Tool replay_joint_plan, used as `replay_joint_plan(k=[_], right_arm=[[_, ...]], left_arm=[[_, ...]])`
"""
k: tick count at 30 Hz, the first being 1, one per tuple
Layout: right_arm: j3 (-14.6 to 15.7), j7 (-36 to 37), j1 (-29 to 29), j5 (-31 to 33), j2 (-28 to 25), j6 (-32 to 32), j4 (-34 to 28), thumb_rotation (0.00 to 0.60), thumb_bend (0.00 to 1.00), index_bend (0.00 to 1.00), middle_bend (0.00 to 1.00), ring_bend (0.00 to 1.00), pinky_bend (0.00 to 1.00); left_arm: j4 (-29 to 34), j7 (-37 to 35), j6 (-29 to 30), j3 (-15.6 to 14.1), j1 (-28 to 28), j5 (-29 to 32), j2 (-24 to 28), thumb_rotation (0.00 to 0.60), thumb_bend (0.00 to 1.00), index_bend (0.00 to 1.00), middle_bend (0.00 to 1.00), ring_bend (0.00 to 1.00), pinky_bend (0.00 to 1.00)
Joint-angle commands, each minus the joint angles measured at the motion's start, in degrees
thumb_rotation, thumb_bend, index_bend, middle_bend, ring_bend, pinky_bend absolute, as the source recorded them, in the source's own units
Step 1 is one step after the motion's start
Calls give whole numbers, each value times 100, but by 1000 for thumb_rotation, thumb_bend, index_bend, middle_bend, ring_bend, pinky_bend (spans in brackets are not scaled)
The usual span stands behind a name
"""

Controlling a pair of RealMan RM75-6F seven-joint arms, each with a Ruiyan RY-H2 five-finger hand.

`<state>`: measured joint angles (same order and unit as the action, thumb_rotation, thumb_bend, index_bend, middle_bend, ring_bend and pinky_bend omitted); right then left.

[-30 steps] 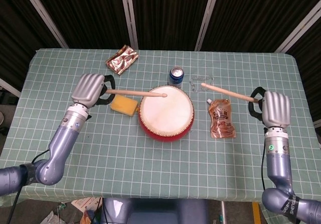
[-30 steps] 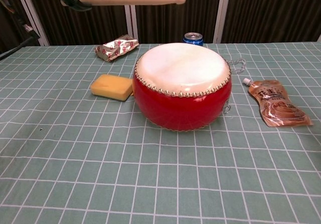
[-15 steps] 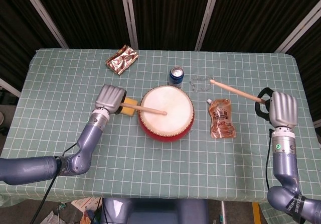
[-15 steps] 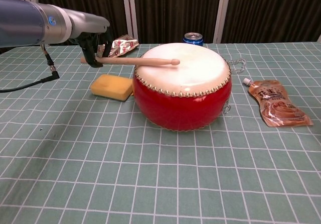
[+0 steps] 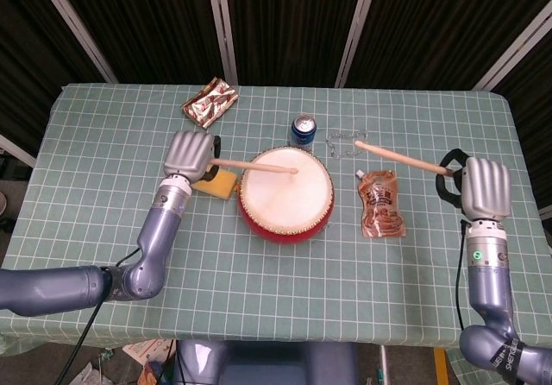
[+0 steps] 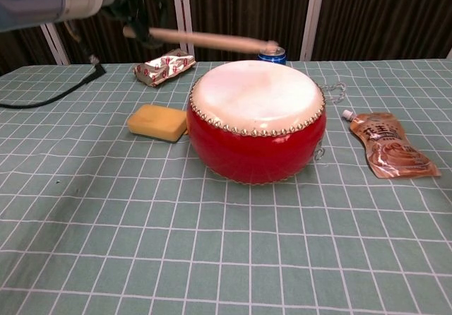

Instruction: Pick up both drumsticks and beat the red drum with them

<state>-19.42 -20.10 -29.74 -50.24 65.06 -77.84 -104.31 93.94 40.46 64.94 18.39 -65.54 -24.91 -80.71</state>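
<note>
Worktop (image 5: 103, 230) under green checked cloth. Red drum (image 5: 285, 193) standing mid-worktop, white skin up, nothing on it. Left hand (image 5: 189, 153) just left of drum, fingers wrapped round left drumstick (image 5: 254, 167); stick reaching over the skin, tip above its middle, lifted clear of it in chest view (image 6: 205, 39), blurred there. Right hand (image 5: 486, 186) at far right, well apart from drum, clamped on right drumstick (image 5: 398, 158), which slants up-left, tip above the cloth near a wire chain (image 5: 347, 140). Brown sauce pouch (image 5: 380, 204) flat between drum and right hand, below that stick. Yellow sponge (image 5: 217, 183) touching or just beside drum's left side, partly under left hand. Foil snack packet (image 5: 210, 102) at back left. Blue can (image 5: 303, 129) upright just behind drum, partly hidden by left drumstick's tip in chest view. Wire chain beside the can, behind pouch.
</note>
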Motion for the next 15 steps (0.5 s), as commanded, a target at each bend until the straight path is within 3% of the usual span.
replay_joint_plan(k=[1,15], right_arm=[[7,50,12,-197,-60,-1,-98,600,600,929,1000,1000,1000],[-61,-444,-396,-343,209,171,-556,600,600,929,1000,1000,1000]], left_arm=[[507,-1511,538,512,592,-1524,405,600,522,797,1000,1000,1000],[888,-1860,313,677,981,-1682,1180,600,522,797,1000,1000,1000]])
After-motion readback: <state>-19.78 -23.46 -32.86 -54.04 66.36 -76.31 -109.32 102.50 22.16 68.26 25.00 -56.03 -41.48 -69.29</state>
